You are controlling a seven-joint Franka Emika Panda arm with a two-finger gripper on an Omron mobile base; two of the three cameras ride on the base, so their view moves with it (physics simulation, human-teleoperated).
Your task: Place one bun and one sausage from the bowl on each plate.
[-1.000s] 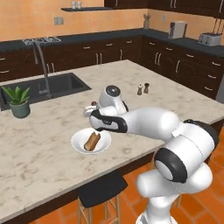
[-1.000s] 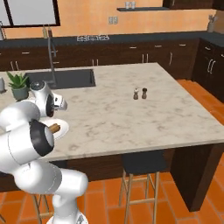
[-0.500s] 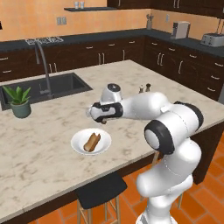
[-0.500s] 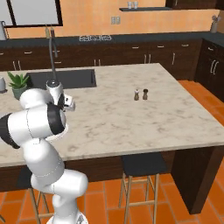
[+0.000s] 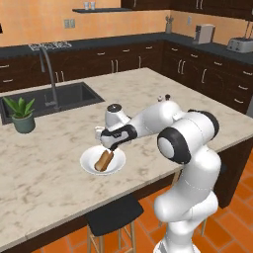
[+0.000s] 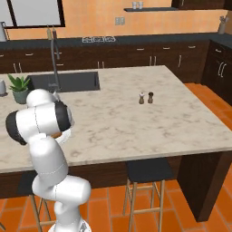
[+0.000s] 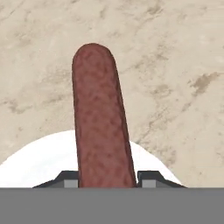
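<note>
Held between the two dark fingertips (image 7: 70,176), a reddish-brown cylindrical sausage (image 7: 101,118) — the gripper (image 5: 109,144) is clamped on its near end, and its long axis runs straight out from the hand, over the rim of a small round white plate (image 5: 89,165). One tan bun (image 5: 104,160) lies on that plate. Farther off — two small shakers (image 6: 146,97) and one green potted plant (image 5: 21,113).
</note>
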